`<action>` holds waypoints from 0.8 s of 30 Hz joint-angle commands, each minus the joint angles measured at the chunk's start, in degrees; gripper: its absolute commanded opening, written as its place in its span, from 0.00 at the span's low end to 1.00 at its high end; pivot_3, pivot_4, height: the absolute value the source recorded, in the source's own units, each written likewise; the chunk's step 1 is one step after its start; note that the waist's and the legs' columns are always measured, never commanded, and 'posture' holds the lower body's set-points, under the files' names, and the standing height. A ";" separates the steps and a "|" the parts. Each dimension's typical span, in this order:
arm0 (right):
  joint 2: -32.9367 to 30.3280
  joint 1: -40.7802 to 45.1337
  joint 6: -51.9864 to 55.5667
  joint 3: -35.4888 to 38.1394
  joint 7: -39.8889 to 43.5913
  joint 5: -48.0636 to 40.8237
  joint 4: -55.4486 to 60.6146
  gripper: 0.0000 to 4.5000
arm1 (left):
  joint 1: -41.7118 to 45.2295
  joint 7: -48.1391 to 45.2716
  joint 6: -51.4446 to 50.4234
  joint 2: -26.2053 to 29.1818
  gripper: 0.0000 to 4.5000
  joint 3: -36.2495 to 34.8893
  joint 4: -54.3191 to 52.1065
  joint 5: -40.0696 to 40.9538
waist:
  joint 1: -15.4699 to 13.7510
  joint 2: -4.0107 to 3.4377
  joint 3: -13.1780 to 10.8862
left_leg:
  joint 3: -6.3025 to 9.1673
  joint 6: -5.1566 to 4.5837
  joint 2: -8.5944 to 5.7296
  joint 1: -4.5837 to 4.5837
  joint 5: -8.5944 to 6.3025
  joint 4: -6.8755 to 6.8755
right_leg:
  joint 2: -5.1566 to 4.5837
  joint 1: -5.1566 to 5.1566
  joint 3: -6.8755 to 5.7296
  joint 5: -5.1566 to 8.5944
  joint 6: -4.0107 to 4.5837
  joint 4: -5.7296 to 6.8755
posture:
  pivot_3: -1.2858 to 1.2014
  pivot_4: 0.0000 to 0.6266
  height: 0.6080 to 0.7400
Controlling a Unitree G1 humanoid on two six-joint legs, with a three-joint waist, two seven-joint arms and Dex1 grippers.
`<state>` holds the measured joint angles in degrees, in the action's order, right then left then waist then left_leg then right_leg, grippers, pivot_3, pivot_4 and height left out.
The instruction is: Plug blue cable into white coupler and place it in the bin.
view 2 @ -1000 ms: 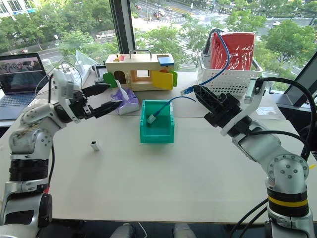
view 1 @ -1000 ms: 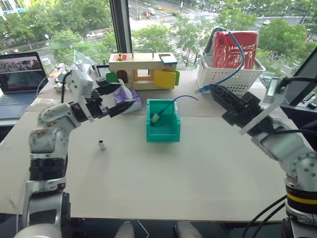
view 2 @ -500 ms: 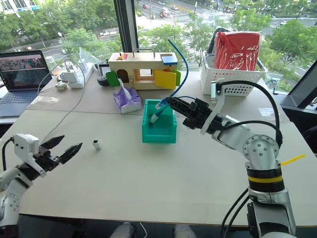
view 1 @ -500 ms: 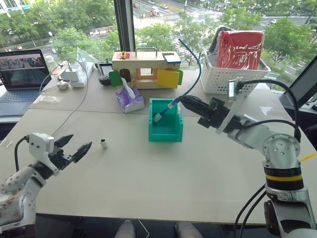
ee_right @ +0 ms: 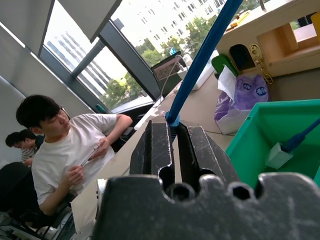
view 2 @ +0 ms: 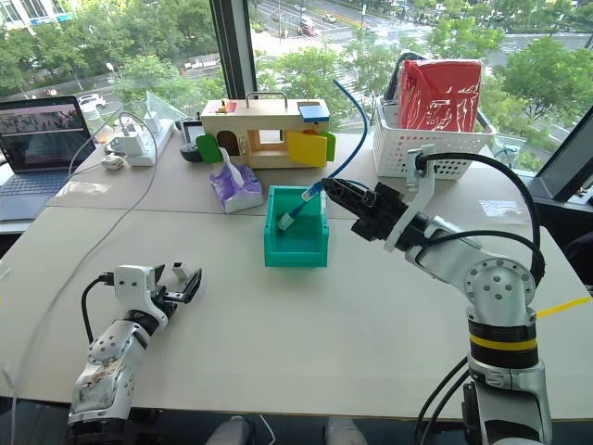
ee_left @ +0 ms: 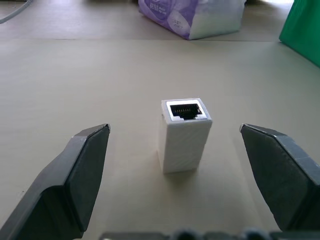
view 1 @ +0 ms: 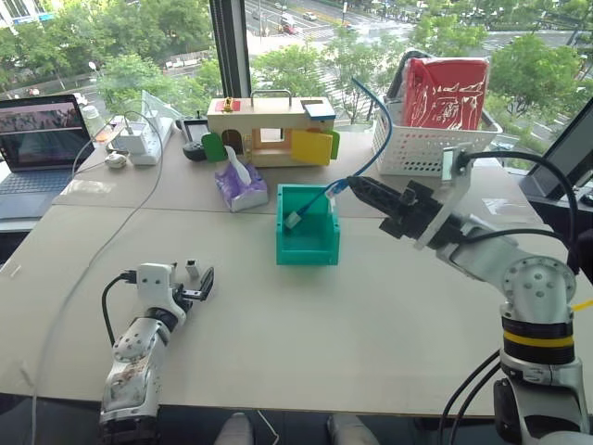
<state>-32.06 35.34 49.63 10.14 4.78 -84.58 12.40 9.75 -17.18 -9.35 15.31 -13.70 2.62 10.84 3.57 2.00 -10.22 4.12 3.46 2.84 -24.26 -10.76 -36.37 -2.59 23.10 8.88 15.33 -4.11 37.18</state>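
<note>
The white coupler [ee_left: 184, 132] stands upright on the table with its dark socket facing up. My left gripper [view 1: 192, 281] lies low on the table, open, with one finger on each side of the coupler and not touching it. The teal bin [view 1: 309, 243] stands at mid-table. My right gripper [view 1: 359, 189] hovers just right of the bin, shut on the blue cable [ee_right: 200, 60]. One stretch of the cable arcs up toward the basket. Its other end drops into the bin, where a clear plug [view 1: 294, 221] rests.
Behind the bin are a purple tissue pack [view 1: 239, 185] and a wooden toy house [view 1: 269, 130]. A white lattice basket [view 1: 431, 148] with a red bag stands at back right. A laptop [view 1: 42, 139] and a grey-white wire [view 1: 111, 232] are on the left. A seated person [ee_right: 65, 145] is beside the table.
My left gripper has come down from mid-air to table level and now straddles the coupler, still open. The right gripper keeps its hold on the cable. The head view has barely shifted.
</note>
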 commanded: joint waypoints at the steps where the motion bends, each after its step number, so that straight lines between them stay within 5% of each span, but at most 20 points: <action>1: -0.27 -0.16 -0.01 2.69 -1.22 -1.51 3.40 0.00 | 1.53 0.82 1.26 0.47 0.84 0.60 3.57 -1.04 | -0.01 -0.02 0.01 | 0.00 0.00 0.00 0.01 0.00 0.00 | 0.00 0.00 0.00 0.00 0.00 0.01 | 0.52 0.24 1.00; 9: -0.17 -1.03 -0.07 3.59 -2.96 -1.99 4.51 0.00 | 0.47 -3.70 1.03 3.92 0.18 2.42 3.29 -1.03 | 0.52 -0.13 0.07 | 0.01 -0.01 0.00 0.08 0.00 0.01 | 0.01 -0.03 0.01 0.00 0.01 0.05 | 0.52 0.24 1.00; 19: -2.24 -2.35 -0.15 5.15 -4.11 -2.62 6.99 0.00 | 13.23 -38.79 -1.26 9.62 0.16 19.63 -1.06 7.46 | -0.13 -0.12 0.06 | 0.05 0.04 -0.02 -0.13 0.03 0.05 | -0.01 0.04 -0.06 0.00 -0.01 -0.10 | 0.52 0.24 1.00; 24: -2.82 -5.86 -1.16 6.21 -7.34 -3.45 11.95 0.00 | 18.42 -46.38 -3.37 8.53 0.16 26.92 -0.21 7.21 | 0.48 -0.12 0.06 | 0.07 0.03 -0.01 -0.04 0.03 0.30 | 0.01 0.08 -0.06 0.04 0.05 -0.09 | 0.52 0.24 1.00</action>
<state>-34.33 30.02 49.65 14.37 -1.26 -86.54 20.38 26.00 -60.76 -12.32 24.24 11.55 3.26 17.41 4.04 1.88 -10.15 4.18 3.49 2.84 -24.30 -10.73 -36.09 -2.57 23.18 8.82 15.37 -4.06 37.10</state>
